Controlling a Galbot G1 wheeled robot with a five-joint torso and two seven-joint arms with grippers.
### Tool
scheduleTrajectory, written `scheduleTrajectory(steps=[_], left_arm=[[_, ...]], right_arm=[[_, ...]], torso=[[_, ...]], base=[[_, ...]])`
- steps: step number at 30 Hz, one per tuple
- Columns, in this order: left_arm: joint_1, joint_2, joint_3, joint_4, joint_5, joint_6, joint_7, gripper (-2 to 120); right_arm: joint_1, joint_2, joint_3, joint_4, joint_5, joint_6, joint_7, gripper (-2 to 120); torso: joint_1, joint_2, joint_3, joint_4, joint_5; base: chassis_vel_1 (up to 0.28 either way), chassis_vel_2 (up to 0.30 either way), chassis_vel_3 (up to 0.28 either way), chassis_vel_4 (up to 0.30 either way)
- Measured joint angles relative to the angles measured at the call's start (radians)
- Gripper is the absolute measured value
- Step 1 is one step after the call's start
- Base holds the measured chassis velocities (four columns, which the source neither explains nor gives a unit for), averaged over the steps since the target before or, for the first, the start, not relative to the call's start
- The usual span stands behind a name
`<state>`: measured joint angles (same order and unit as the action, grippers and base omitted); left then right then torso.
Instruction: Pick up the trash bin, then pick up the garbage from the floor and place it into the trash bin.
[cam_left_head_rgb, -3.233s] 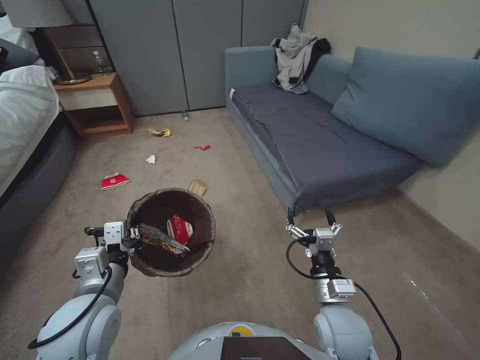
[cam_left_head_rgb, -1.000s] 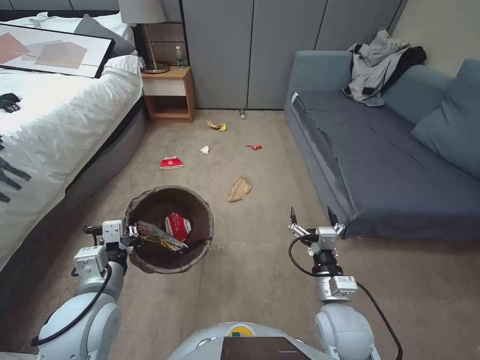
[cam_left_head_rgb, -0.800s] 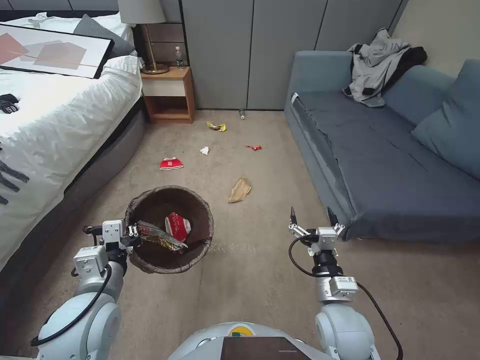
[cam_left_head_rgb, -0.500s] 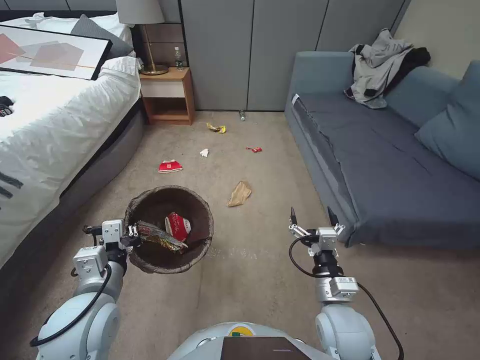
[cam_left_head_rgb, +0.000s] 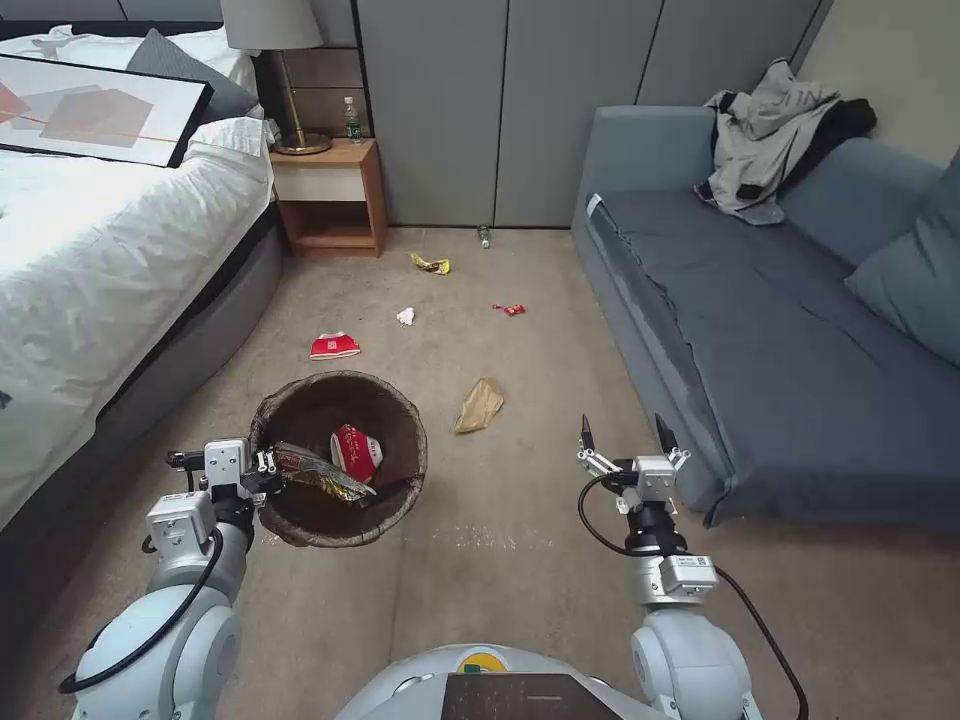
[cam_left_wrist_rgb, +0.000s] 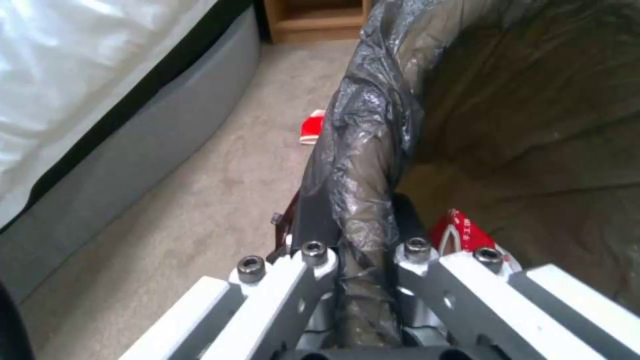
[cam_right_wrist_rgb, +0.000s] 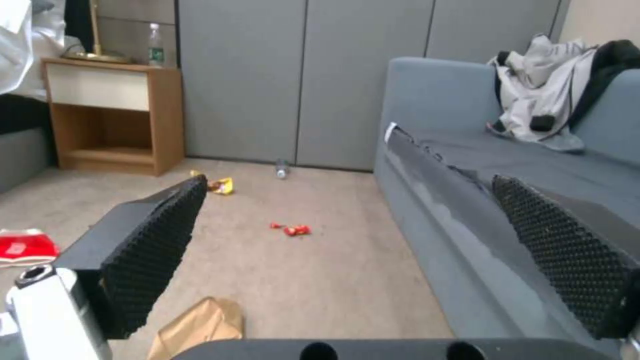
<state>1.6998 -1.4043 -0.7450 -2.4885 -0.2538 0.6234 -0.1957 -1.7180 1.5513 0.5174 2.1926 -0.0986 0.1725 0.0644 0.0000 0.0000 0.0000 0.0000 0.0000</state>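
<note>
My left gripper (cam_left_head_rgb: 268, 468) is shut on the near-left rim of the trash bin (cam_left_head_rgb: 400, 478), held above the carpet; its dark bag (cam_left_wrist_rgb: 360, 150) is pinched between the fingers. Inside lie a red packet (cam_left_head_rgb: 356, 452) and a shiny wrapper (cam_left_head_rgb: 320, 473). The garbage is scattered on the floor ahead: a brown paper bag (cam_left_head_rgb: 480, 404), a red-and-white packet (cam_left_head_rgb: 334, 346), a white tissue (cam_left_head_rgb: 405, 316), a small red wrapper (cam_left_head_rgb: 510, 309), a yellow wrapper (cam_left_head_rgb: 431, 264) and a small bottle (cam_left_head_rgb: 484, 236). My right gripper (cam_left_head_rgb: 622, 436) hangs open and empty near the sofa corner, with the paper bag (cam_right_wrist_rgb: 197, 325) off to its left.
A blue sofa (cam_left_head_rgb: 760, 320) with a grey jacket (cam_left_head_rgb: 770, 140) lines the right side. A bed (cam_left_head_rgb: 90, 260) with white sheets stands on the left, a wooden nightstand (cam_left_head_rgb: 330, 195) with a lamp beyond it. Grey cabinet doors (cam_left_head_rgb: 500, 100) close the far end.
The head view has shifted, so bed and sofa sit differently in the picture and the litter appears slightly lower. Both arms keep their pose; the bin stays in the left gripper.
</note>
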Motion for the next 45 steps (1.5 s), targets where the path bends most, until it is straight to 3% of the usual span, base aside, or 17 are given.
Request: scheduleTrajectory(steps=[45], left_arm=[[-0.001, 0.002, 0.002, 0.002, 0.0, 0.001, 0.001, 3]], right_arm=[[0.007, -0.006, -0.015, -0.008, -0.003, -0.004, -0.004, 100]], torso=[[0.0, 0.0, 0.0, -0.0001, -0.0001]], base=[[-0.101, 0.101, 0.106, -0.109]])
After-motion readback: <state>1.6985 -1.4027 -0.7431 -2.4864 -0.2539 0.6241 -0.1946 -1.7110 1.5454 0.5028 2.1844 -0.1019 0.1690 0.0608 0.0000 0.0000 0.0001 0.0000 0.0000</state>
